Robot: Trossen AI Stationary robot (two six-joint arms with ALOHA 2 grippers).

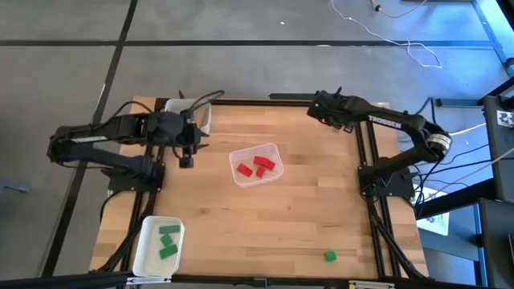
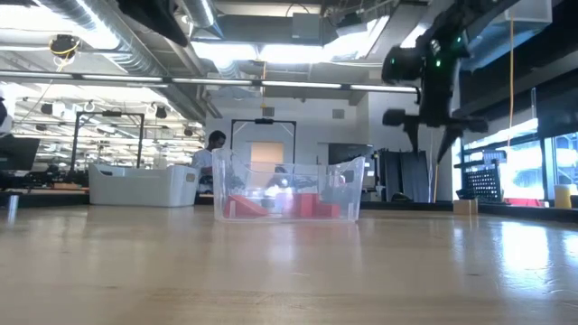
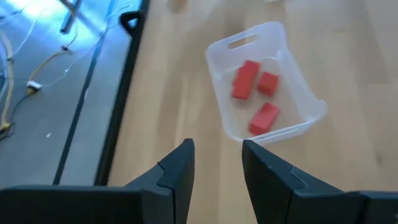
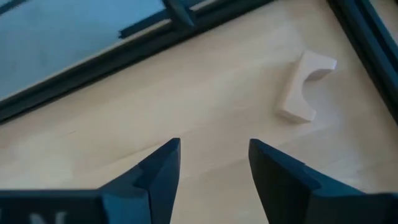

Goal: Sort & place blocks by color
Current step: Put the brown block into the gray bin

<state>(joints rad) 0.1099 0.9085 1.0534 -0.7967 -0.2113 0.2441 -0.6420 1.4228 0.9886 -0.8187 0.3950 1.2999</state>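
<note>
Three red blocks, clear tray

Bright ceiling lights glare on the table, its foreground soft.

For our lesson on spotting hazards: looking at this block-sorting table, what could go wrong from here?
1. The lone green block lies near the table's front edge, far from both grippers; a nudge might push it off.
2. The tan arch block sits by the table frame, so the open right gripper could strike the rail.
3. The light clear tray of red blocks might slide if bumped.
</note>
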